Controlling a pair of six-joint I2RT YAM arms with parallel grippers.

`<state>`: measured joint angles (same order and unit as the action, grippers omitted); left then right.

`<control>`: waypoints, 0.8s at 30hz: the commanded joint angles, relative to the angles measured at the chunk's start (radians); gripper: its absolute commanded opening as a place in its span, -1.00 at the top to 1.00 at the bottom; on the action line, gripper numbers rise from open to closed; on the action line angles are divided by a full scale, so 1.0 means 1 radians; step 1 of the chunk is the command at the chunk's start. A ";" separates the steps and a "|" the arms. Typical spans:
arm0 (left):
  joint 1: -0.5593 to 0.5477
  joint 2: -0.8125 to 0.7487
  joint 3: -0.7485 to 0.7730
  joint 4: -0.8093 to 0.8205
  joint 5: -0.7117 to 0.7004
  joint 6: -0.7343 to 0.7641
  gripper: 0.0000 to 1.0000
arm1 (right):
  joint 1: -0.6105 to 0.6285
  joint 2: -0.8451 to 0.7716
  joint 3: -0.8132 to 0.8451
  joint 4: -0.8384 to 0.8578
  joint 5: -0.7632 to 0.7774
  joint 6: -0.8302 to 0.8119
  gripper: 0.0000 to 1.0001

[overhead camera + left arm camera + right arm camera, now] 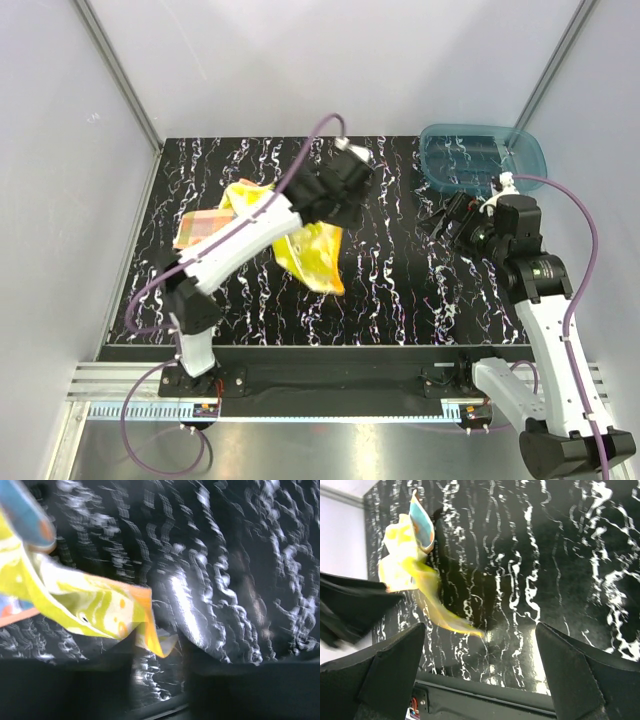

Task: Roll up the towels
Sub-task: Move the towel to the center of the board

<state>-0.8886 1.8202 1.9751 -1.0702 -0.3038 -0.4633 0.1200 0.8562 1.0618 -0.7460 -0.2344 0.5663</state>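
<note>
Your left end effector [345,190] hovers over the middle of the surface [400,295]. The yellow towel [312,255] trails diagonally just below its forearm, and blur hides whether it grips the cloth. The right end effector [447,218] is spread wide and farther off; the orange towel [203,228] lies at the left.

We find the near-right stretch of the table [420,300] bare; a teal bin [482,157] fills its far-right corner; the left arm [240,240] (slanting across) and yellow towel [312,255] block the left half.
</note>
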 commanded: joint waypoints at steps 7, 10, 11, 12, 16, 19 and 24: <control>0.054 -0.046 -0.093 0.099 0.041 -0.038 -0.87 | 0.007 0.098 -0.026 0.035 -0.077 0.024 -0.99; 0.170 -0.114 -0.232 0.159 0.066 -0.031 -0.85 | 0.021 0.191 -0.063 0.143 -0.207 0.052 -0.99; 0.197 -0.158 -0.269 0.176 0.066 -0.022 -0.84 | 0.036 0.222 -0.065 0.161 -0.215 0.058 -0.99; 0.226 -0.176 -0.339 0.190 0.063 -0.017 -0.83 | 0.071 0.253 -0.060 0.186 -0.207 0.058 -0.98; 0.397 -0.258 -0.496 0.260 0.054 0.008 -0.83 | 0.144 0.452 -0.034 0.229 -0.174 0.066 -0.97; 0.532 -0.298 -0.602 0.312 0.097 0.017 -0.83 | 0.173 0.600 0.013 0.231 -0.128 0.066 -0.93; 0.672 -0.309 -0.668 0.352 0.167 0.046 -0.83 | 0.207 0.812 0.142 0.178 -0.039 0.037 -0.81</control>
<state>-0.2596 1.5375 1.3247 -0.7959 -0.1982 -0.4545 0.3031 1.5982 1.1053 -0.5732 -0.3370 0.6220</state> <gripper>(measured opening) 0.920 0.914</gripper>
